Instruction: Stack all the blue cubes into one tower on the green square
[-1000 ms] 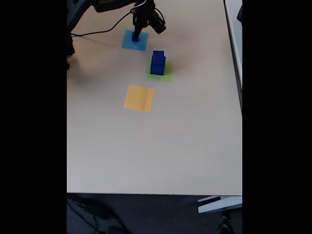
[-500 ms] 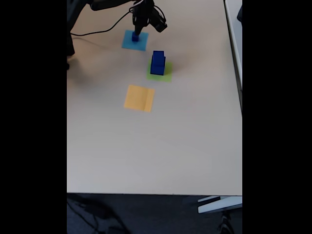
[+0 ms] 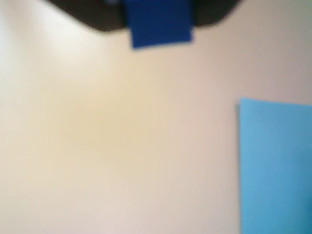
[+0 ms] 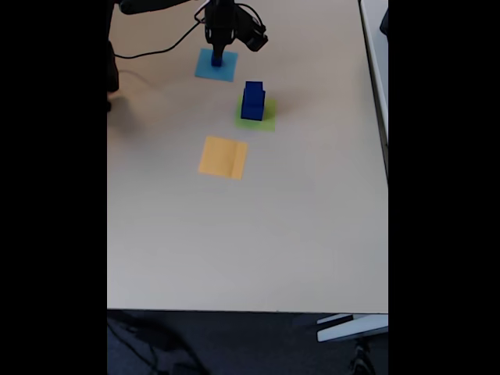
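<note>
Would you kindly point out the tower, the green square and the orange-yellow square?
tower (image 4: 252,102), fixed view, front face.
green square (image 4: 269,122), fixed view, bare right corner.
orange-yellow square (image 4: 223,157), fixed view, centre.

The arm (image 4: 156,6) is black throughout — slim dark links lead to a narrow black tool (image 4: 218,55) in the fixed view. A small black box-shaped module (image 4: 255,41) is mounted at the tool's side. A thin black cable (image 4: 160,50) runs from the arm in a loose curve. In the wrist view the tool body (image 3: 87,12) appears as a blurred, rounded black mass — no markings or screws are discernible.
</note>
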